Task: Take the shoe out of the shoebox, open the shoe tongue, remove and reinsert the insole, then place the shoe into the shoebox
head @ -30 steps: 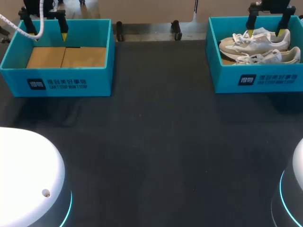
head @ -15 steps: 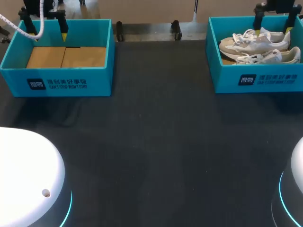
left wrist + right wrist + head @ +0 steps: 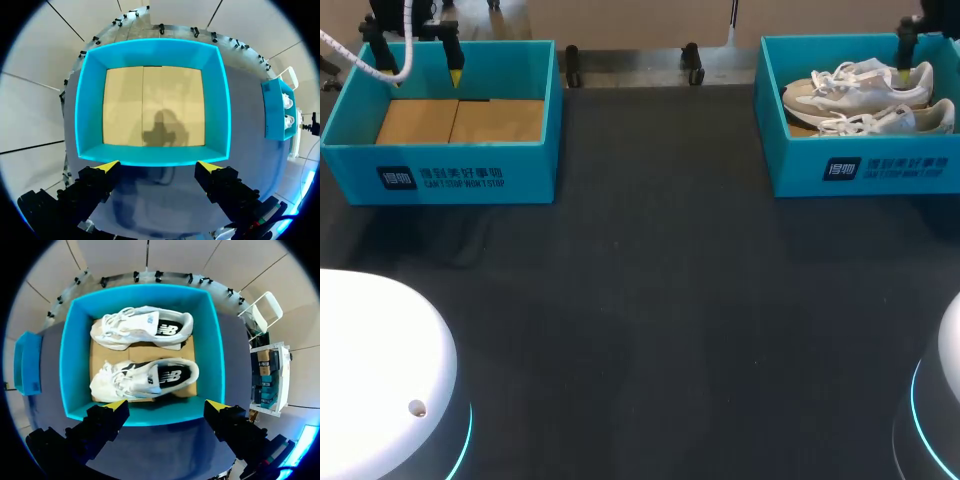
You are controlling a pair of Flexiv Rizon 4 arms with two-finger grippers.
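Shoe positions: the far shoe (image 3: 855,85) and the near shoe (image 3: 890,120) lie side by side in the right box (image 3: 865,165), at the far right of the desk (image 3: 650,300). Both rest on their soles on the cardboard floor (image 3: 150,351) of the box, with toes to the left and heels to the right. The two shoes are close together and fill most of the floor. Laid this way, each shoe presents its upper and laces to a pincer coming from above.

The right pincer (image 3: 166,406) hangs above this box with its fingers wide apart and nothing between them. In the head view only one finger shows, over the heel end of the far shoe. The wide gap probably serves to straddle a shoe across its width. The first step, lifting a shoe out, is judged not yet begun.

The left pincer (image 3: 425,75) hangs over the far side of the left box (image 3: 440,175), with its fingers also apart and empty. That box holds only a cardboard liner (image 3: 460,120). This arm is well apart from the shoes, so it appears to be kept out of the working area. It will be needed later, because opening the tongue and pulling the insole call for one arm to steady the shoe.
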